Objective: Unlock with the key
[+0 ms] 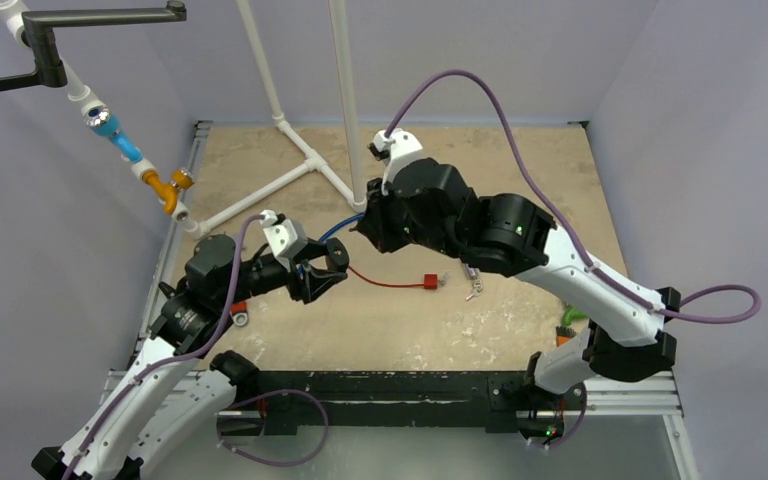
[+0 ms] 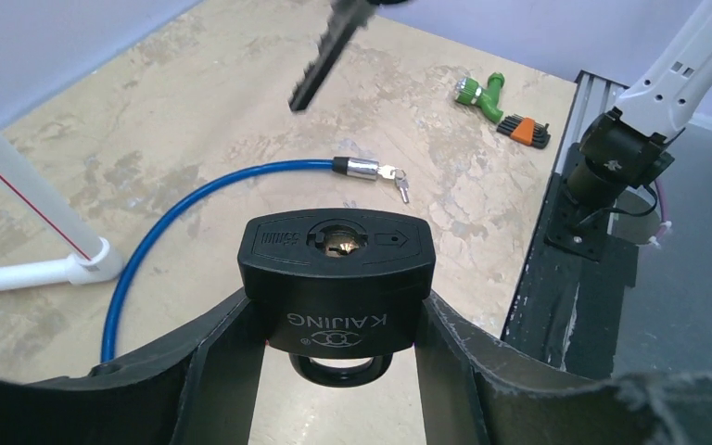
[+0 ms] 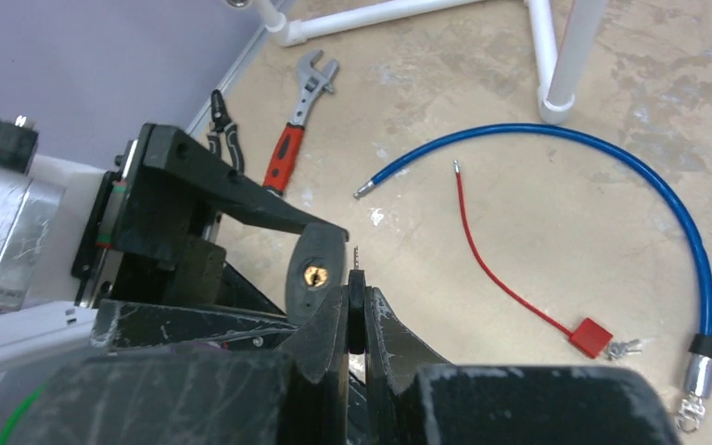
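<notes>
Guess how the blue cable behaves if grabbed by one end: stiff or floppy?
Probably springy, not limp: the blue cable lies in one smooth arc without kinks, so it likely swings as a bow. Its metal end cap with small keys probably drags and dangles. Round and smooth, it may slip.

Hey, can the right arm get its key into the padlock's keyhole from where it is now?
Probably yes: the left gripper holds the padlock with its keyhole turned toward the key in the right gripper, nothing between them.
</notes>
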`<state>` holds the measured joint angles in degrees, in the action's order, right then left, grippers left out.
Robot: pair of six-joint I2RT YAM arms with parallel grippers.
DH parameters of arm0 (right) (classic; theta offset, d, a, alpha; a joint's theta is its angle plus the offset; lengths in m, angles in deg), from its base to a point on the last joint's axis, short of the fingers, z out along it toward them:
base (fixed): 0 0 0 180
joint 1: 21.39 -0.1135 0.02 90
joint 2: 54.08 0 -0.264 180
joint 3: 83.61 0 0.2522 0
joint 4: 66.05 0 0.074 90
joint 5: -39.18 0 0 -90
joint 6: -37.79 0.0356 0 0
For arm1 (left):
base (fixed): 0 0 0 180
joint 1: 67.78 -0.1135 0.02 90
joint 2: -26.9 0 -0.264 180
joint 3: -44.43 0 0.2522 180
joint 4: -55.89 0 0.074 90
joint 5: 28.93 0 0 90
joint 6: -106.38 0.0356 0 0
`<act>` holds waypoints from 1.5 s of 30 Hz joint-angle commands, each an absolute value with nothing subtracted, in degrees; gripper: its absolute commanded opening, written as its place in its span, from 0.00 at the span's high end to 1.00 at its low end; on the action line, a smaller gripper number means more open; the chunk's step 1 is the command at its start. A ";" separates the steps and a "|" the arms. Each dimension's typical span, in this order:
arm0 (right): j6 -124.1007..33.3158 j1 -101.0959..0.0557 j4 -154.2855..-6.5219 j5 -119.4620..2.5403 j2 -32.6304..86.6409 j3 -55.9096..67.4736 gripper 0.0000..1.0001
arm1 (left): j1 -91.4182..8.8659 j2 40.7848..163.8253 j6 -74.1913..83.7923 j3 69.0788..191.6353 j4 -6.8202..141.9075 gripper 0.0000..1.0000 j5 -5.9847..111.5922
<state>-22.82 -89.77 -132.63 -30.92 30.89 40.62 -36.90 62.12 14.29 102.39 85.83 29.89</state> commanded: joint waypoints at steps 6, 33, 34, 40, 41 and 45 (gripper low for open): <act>-26.02 -87.13 -142.62 -40.93 34.99 50.26 1.00 | -35.90 59.67 13.64 95.93 71.21 1.00 32.79; -26.99 -84.85 -157.65 -48.64 45.51 60.07 1.00 | -33.64 56.22 20.51 87.90 65.58 1.00 30.58; -26.84 -84.85 -157.14 -48.63 45.19 59.37 1.00 | -33.55 56.33 20.49 87.98 65.52 1.00 30.57; -26.50 -84.85 -155.02 -47.97 44.19 58.06 1.00 | -33.02 56.50 20.69 87.90 65.94 1.00 30.22; -26.46 -84.85 -154.84 -47.93 44.25 58.07 1.00 | -33.00 56.54 20.63 87.83 65.88 1.00 30.23; -26.37 -84.85 -153.90 -47.80 44.28 58.33 1.00 | -32.67 56.52 20.49 87.06 65.15 1.00 30.01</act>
